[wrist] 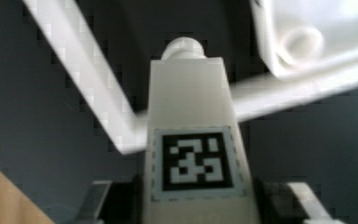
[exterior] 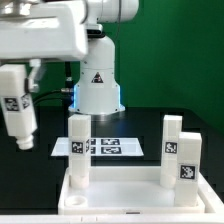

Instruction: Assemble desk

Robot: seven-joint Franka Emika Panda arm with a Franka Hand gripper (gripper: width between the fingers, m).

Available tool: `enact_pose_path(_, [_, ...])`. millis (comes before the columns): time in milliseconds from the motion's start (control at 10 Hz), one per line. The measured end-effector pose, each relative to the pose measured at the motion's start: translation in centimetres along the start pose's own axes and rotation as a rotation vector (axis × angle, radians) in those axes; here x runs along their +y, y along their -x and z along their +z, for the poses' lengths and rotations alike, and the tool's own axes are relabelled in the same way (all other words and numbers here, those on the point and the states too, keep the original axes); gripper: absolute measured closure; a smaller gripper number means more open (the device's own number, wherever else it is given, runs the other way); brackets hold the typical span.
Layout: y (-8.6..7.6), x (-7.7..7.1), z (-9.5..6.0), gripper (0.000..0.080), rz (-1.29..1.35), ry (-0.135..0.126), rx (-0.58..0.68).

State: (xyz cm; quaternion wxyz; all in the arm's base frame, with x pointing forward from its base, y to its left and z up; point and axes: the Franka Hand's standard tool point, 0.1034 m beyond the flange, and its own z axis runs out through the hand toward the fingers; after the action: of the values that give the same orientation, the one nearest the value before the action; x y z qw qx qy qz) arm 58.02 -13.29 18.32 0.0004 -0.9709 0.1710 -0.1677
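My gripper [exterior: 18, 88] hangs at the exterior view's left, above the dark table, shut on a white square-bar leg [exterior: 15, 108] with a tag sticker. In the wrist view that leg [wrist: 194, 120] runs out from between the two fingers [wrist: 105, 200], its round peg tip [wrist: 188, 47] pointing away. The white desk tabletop [exterior: 130, 196] lies at the front. One leg [exterior: 79, 150] stands upright on it at the left, two more [exterior: 173, 148] [exterior: 189, 158] at the right. A corner of the tabletop with a round socket [wrist: 300, 42] shows beyond the held leg.
The marker board [exterior: 100, 146] lies flat behind the tabletop, in front of the white robot base [exterior: 97, 85]. An L-shaped white rail [wrist: 91, 75] crosses the wrist view under the held leg. A strip of wooden edge [wrist: 2, 195] shows beside the dark table.
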Motion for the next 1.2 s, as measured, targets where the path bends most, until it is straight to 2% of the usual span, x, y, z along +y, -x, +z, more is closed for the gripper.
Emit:
enact_pose_path(100, [-0.9, -3.1, -0.1, 0.0515, 0.01, -0.011, 0.137])
enact_pose_path(300, [0.0, -7.6, 1.0, 0.0515, 0.005, -0.019, 0.217])
enact_pose_path(500, [-0.1, -6.7, 1.0, 0.0515, -0.009, -0.009, 0.207])
enact_pose_path(700, [0.1, -6.9, 1.2, 0.0515, -0.013, -0.009, 0.202])
enact_pose_path(900, [0.2, -9.0, 3.0, 0.0515, 0.051, -0.023, 0.144])
enact_pose_path(1000, [0.6, -10.0, 3.8, 0.0515, 0.076, -0.021, 0.119])
enact_pose_path(1100, [0.9, -8.9, 4.3, 0.0515, 0.032, 0.009, 0.188])
enact_pose_path(1200, [1.7, -8.7, 4.7, 0.0515, 0.036, 0.012, 0.161])
